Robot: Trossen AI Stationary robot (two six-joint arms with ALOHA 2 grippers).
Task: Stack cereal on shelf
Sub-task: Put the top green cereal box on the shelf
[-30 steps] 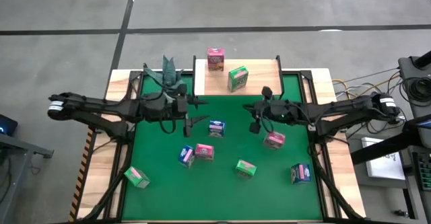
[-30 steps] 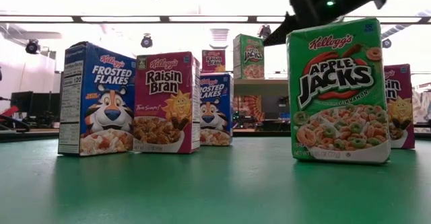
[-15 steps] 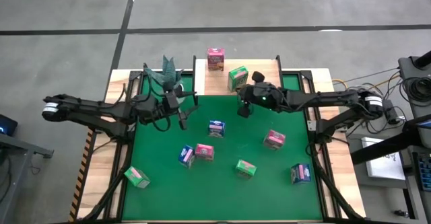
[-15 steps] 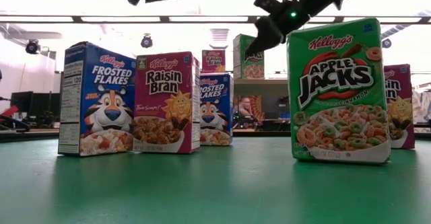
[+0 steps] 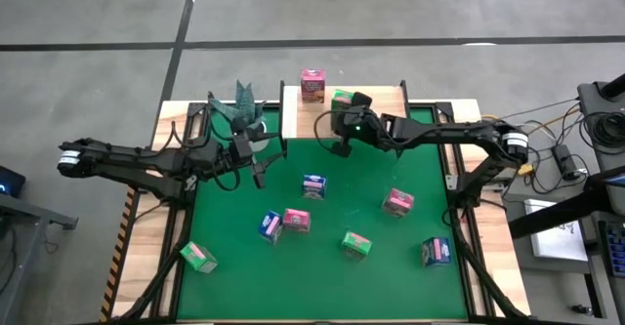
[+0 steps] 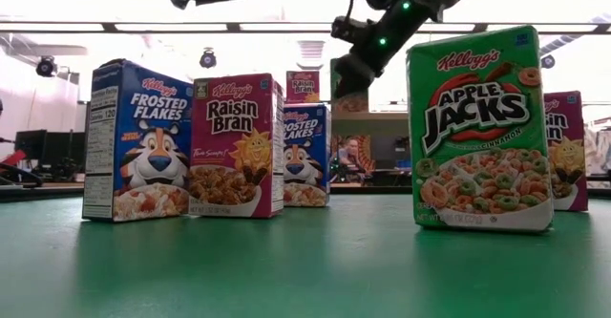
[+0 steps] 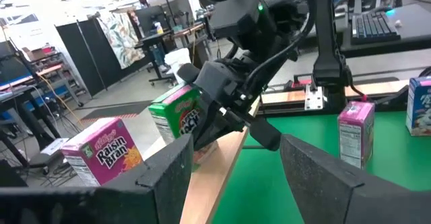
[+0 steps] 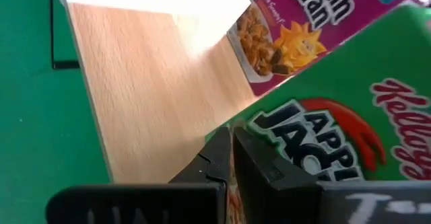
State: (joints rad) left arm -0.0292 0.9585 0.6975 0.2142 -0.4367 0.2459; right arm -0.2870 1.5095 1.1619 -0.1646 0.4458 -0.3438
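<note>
The shelf (image 5: 383, 110) is a pale wooden board at the table's far edge. A pink cereal box (image 5: 312, 84) and a green one (image 5: 340, 98) stand on it. My right gripper (image 5: 340, 147) is shut at the shelf's front edge, slanting down beside the green box (image 8: 337, 136). Several more cereal boxes stand on the green mat, among them a blue one (image 5: 313, 184) and a pink one (image 5: 396, 202). My left gripper (image 5: 264, 161) hangs open and empty over the mat's far left part. My right gripper's shut fingers (image 8: 252, 160) lie close along the green box's printed front (image 8: 296, 133), coming from the table's right and slanting down. Whether they touch the box I cannot tell. The box stands upright on the shelf board (image 8: 148, 83).
A teal plant-like thing (image 5: 244, 108) stands left of the shelf. Black frame bars (image 5: 447, 140) run along the mat's sides. Bare shelf board lies right of the green box. Near the camera in the low view stands a large green box (image 6: 477, 127) beside blue (image 6: 136, 141) and pink (image 6: 236, 146) ones.
My right gripper has swung from over the mat's right middle toward the far edge and the left, up to the green box on the shelf, tipping downward and staying shut. My left gripper has drawn back a little toward the table's left edge, still open.
</note>
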